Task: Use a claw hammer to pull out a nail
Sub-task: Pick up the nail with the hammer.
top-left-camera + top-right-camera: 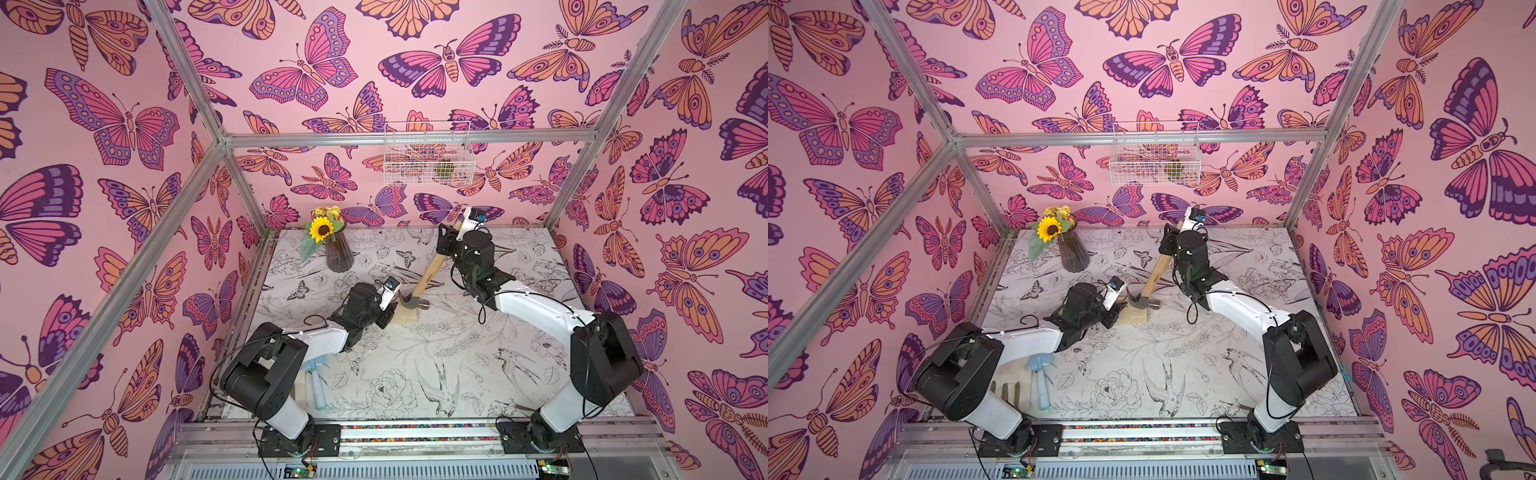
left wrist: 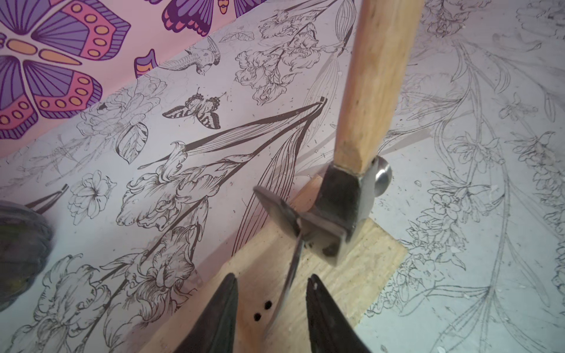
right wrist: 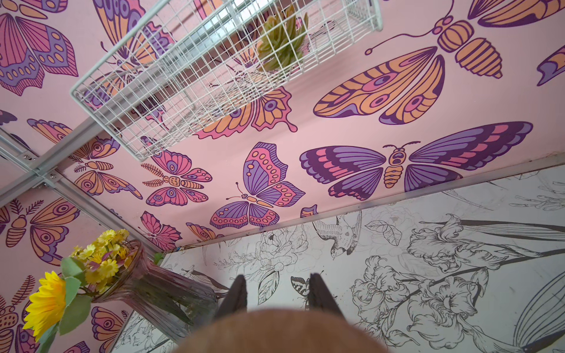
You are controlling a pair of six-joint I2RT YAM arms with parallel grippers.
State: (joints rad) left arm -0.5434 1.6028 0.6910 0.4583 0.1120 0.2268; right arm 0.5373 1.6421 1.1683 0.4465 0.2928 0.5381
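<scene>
The claw hammer (image 1: 432,266) leans over a pale wooden block (image 1: 405,318) near the table's middle, in both top views. Its grey head (image 2: 339,201) rests on the block (image 2: 351,275). The forked claw hooks a thin nail (image 2: 290,275), which looks blurred and slants down to the wood beside two small holes. My right gripper (image 1: 451,245) is shut on the far end of the handle, which fills the space between its fingers (image 3: 321,293). My left gripper (image 2: 272,278) hovers over the block's near end, jaws apart, the nail between them but untouched.
A ribbed vase of sunflowers (image 1: 338,253) stands at the back left. A white wire basket (image 1: 428,160) hangs on the back wall. A pale-blue plastic trowel (image 1: 1040,382) lies under my left arm near the front left. Aluminium posts frame the table.
</scene>
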